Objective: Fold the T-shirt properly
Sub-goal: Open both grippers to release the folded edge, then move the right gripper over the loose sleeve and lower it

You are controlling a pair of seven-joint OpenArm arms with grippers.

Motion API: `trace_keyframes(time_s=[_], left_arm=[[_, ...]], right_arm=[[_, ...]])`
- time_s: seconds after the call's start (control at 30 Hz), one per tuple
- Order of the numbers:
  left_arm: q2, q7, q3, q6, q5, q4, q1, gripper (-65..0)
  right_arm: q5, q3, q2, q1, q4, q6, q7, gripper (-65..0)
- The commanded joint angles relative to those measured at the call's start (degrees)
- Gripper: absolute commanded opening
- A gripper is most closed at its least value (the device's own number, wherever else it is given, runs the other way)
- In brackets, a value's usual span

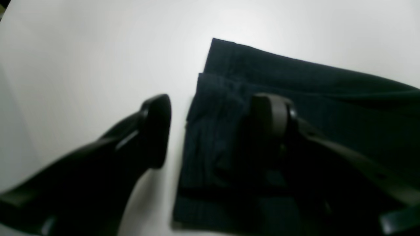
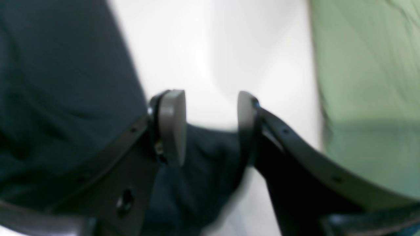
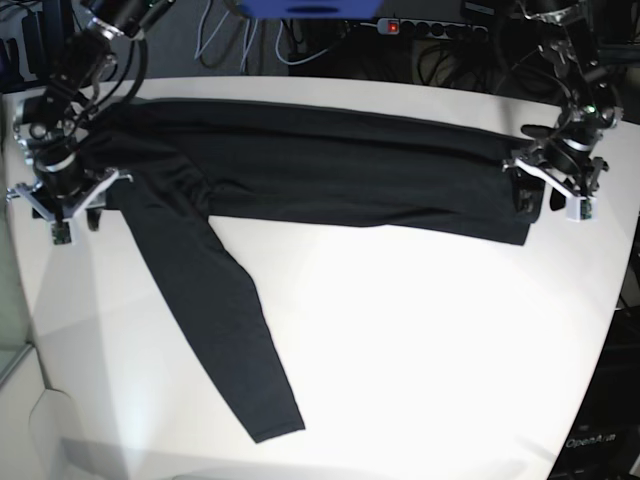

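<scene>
One piece of readable writing shows in the base view: pale lettering, seemingly "OpenArms", on a dark panel (image 3: 587, 441) at the lower right corner, too small to be sure of every letter. A blue object (image 3: 305, 8) is cut off by the top edge, and a black power strip (image 3: 420, 28) with a red light lies among cables behind the white table (image 3: 420, 330).

Both wrist views are soft and blurred. In the right wrist view a pale green surface (image 2: 367, 82) fills the right side; what it is cannot be made out.

The T-shirt (image 3: 320, 165), a plain dark charcoal-black long-sleeved knit garment without print, lies on the table as a long folded band running across its far half. One sleeve (image 3: 215, 320) hangs out diagonally toward the near edge, unfolded.

The left gripper (image 1: 213, 131) stands with its jaws partly open at the band's layered end, one finger over bare table, the other over the cloth; it holds nothing. The right gripper (image 2: 211, 127) is at the opposite end, its grey pads (image 2: 172, 124) parted, dark fabric lying low between the fingers; whether the pads touch it cannot be told.
</scene>
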Motion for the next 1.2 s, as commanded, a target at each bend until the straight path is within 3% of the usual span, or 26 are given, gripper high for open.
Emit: trace_keyframes(time_s=[0.0,0.23,0.47,0.77,0.87,1.17], left_arm=[[-0.77,-1.26,-0.22,-0.19,-0.45,0.75,-0.40,-28.3],[-0.77,-1.17,-0.22,-0.19,-0.19,0.75,0.56,-28.3],[-1.30,-1.52,-0.22,-0.19,-0.10,-3.38,0.21,-28.3],[-1.38,-1.61,-0.05,-0.28,-0.10,-6.63,-0.75,-28.6],[-1.47,-1.26,-0.05,-0.28,-0.10,-6.63,-0.49,-28.7],[-2.26,-1.17,-0.13,-0.28,-0.10,-6.02,3.46,-28.7]], right_arm=[[-1.10,-1.00,0.53,1.35,0.21,-0.38,0.99,-38.3],[-7.96,-7.33,0.44,10.15,-8.94,-0.38,-2.79,-38.3],[-15.08,-9.00,0.35,11.82,-9.99,-0.38,-2.79,-38.6],[-14.81,-11.72,1.14,11.82,-9.64,-0.38,-2.44,-38.9],[-14.81,-12.25,1.23,11.90,-9.55,-0.38,0.55,-38.9],[-14.90,-12.16,1.14,13.84,-9.99,-0.38,1.17,-38.9]])
